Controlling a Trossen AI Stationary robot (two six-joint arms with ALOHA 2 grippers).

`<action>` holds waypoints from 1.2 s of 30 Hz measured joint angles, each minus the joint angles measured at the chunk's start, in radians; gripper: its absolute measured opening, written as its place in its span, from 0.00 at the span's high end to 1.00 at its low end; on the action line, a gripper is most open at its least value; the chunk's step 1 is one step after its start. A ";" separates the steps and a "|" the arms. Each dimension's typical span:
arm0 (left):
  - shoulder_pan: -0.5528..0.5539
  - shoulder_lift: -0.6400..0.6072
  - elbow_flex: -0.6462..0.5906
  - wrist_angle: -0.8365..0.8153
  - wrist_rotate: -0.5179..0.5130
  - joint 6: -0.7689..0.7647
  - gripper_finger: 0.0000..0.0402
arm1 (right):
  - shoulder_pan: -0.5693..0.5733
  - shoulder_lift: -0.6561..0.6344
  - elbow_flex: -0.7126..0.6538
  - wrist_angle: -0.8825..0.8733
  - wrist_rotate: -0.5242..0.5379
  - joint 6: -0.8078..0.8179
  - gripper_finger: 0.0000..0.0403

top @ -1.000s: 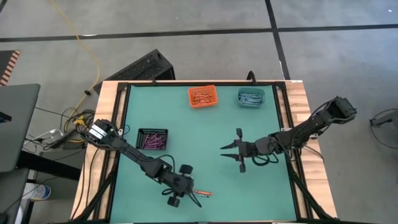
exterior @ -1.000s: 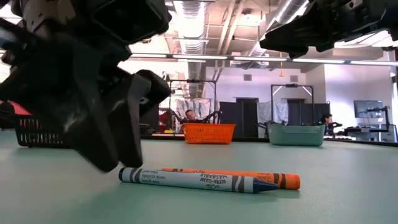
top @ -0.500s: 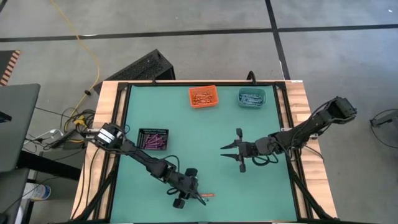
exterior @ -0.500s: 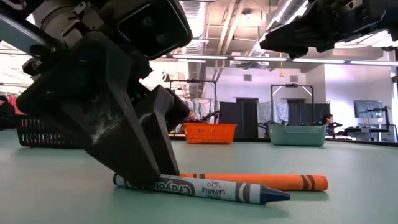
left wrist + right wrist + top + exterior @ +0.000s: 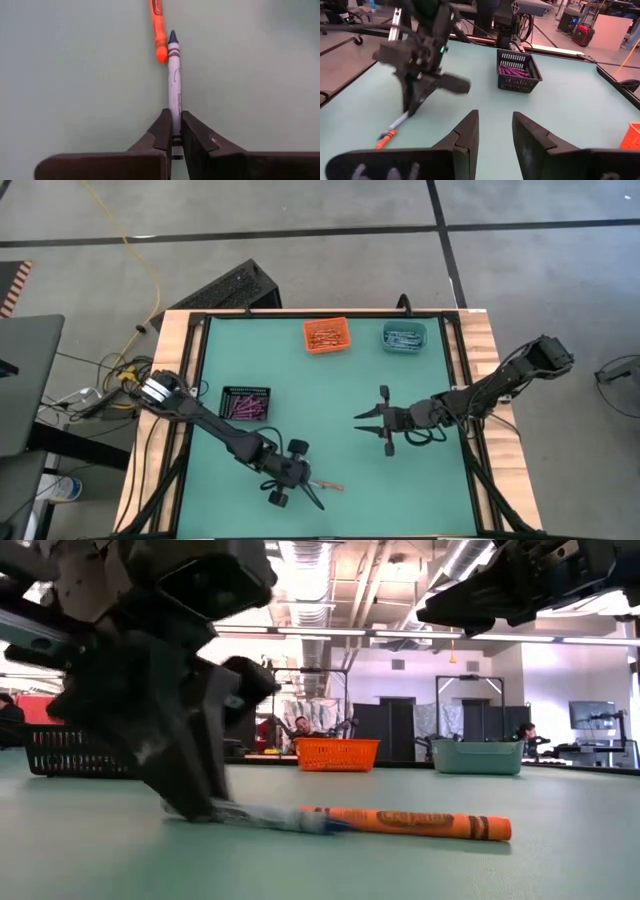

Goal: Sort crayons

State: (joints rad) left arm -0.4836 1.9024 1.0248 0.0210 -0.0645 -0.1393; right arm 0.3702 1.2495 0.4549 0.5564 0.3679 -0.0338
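Observation:
A blue crayon (image 5: 174, 80) and an orange crayon (image 5: 157, 25) lie close together on the green table near its near edge. They also show in the low view, blue (image 5: 275, 817) and orange (image 5: 410, 822). My left gripper (image 5: 174, 132) is shut on the blue crayon; it shows in the high view (image 5: 311, 485). My right gripper (image 5: 493, 131) is open and empty, above the middle of the table (image 5: 372, 423). My left gripper pinches the blue crayon's blunt end (image 5: 175, 127) between its two fingertips. The fingers (image 5: 195, 795) slant down from above and from the table's left. The crayon points away ahead of them, its tip (image 5: 172, 35) beside the orange crayon, low over the table.
An orange bin (image 5: 326, 335) and a teal bin (image 5: 404, 336) stand at the far edge, each with crayons inside. A black bin (image 5: 245, 403) with purple crayons stands at the left. Bare green surface lies between the two arms.
My left gripper has come down onto the blue crayon's blunt end and then drawn back a little toward the table's left with it. The blue crayon has slid along with it. The orange crayon has rolled and shifted slightly.

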 joint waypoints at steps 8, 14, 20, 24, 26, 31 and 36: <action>0.001 -0.162 -0.001 -0.129 -0.156 0.047 0.97 | 0.000 0.000 0.000 -0.027 0.000 0.000 0.71; 0.006 -0.270 0.000 -0.123 -0.276 0.173 0.97 | 0.000 0.000 0.000 -0.050 0.000 0.000 0.71; 0.061 -0.312 0.000 0.029 -0.294 0.337 0.97 | -0.009 0.000 0.000 -0.045 -0.001 0.000 0.71; 0.134 -0.312 0.001 0.156 -0.173 0.415 0.97 | -0.026 0.000 0.000 -0.042 -0.001 -0.013 0.71; 0.182 -0.312 -0.019 0.237 -0.115 0.415 0.97 | -0.032 0.005 0.000 -0.018 -0.001 -0.038 0.71; 0.301 -0.315 -0.203 0.648 -0.009 0.345 0.97 | -0.028 0.091 -0.013 0.202 -0.089 -0.193 0.71; 0.370 -0.315 -0.391 1.092 0.125 0.216 0.97 | -0.041 0.178 -0.032 0.400 -0.134 -0.263 0.71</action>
State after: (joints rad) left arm -0.1132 1.5874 0.6336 1.1128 0.0603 0.0768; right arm 0.3290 1.4279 0.4226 0.9561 0.2337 -0.2972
